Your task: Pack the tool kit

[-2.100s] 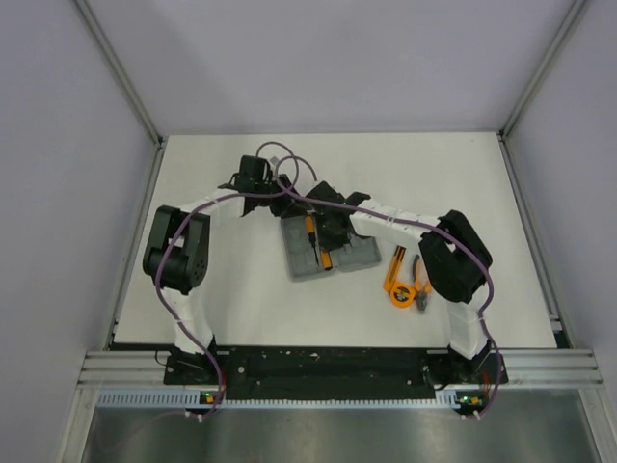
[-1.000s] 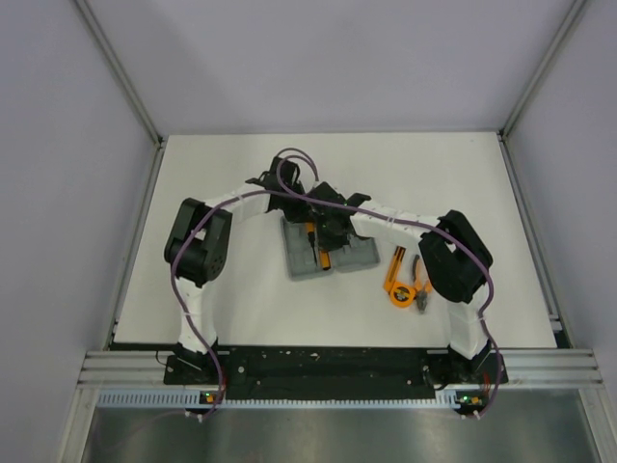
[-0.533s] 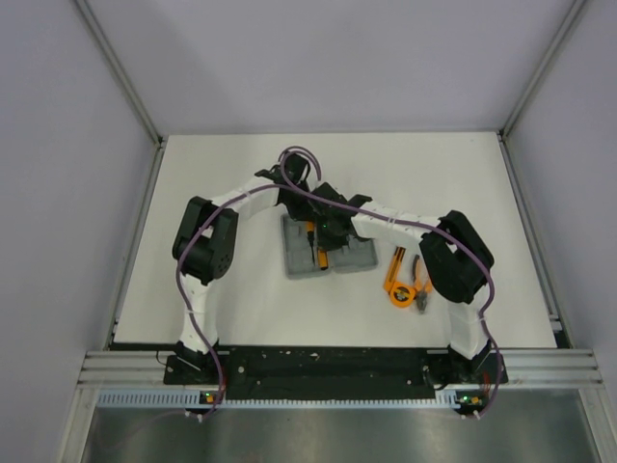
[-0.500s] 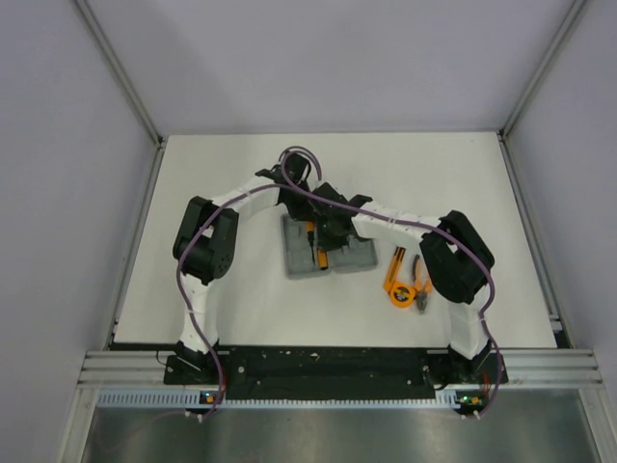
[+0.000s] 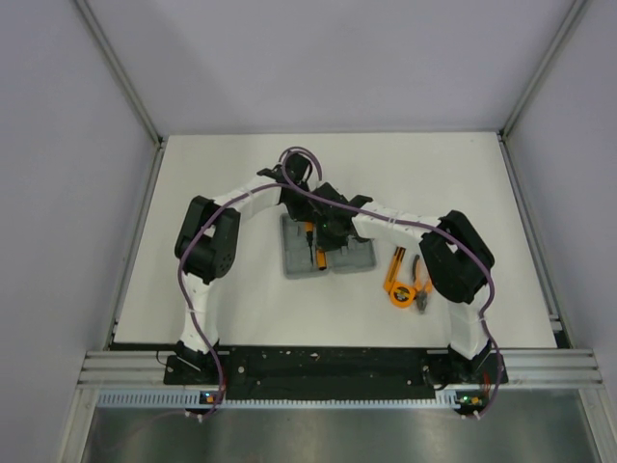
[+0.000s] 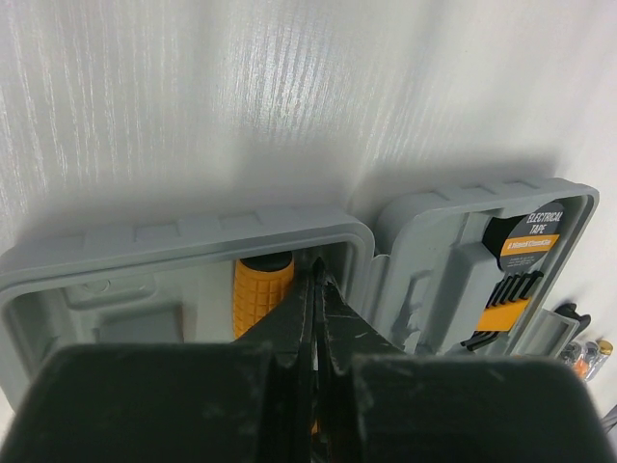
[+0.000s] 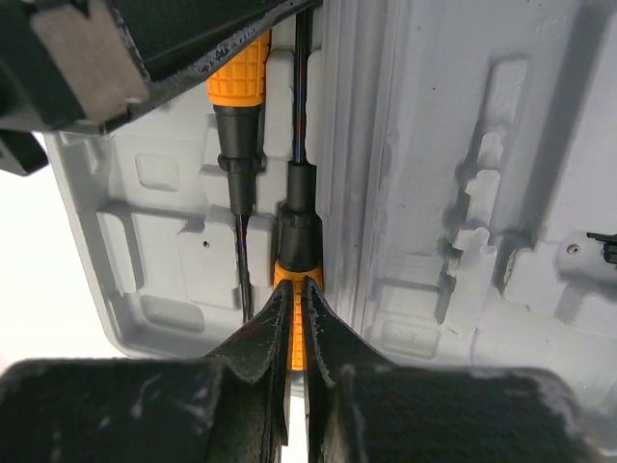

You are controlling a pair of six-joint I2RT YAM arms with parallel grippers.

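Here left pincer (image 6: 316,272) and right pincer (image 7: 298,286), each pinched together, reach from opposite sides into the case (image 5: 296,257).

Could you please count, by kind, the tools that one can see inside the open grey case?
Screwdrivers: 2
Electrical tape: 1
Hex key set: 1
Total: 4 in view; part of the case is hidden.

Overhead view looking down, wrist views close above shared case (image 5: 295,257)
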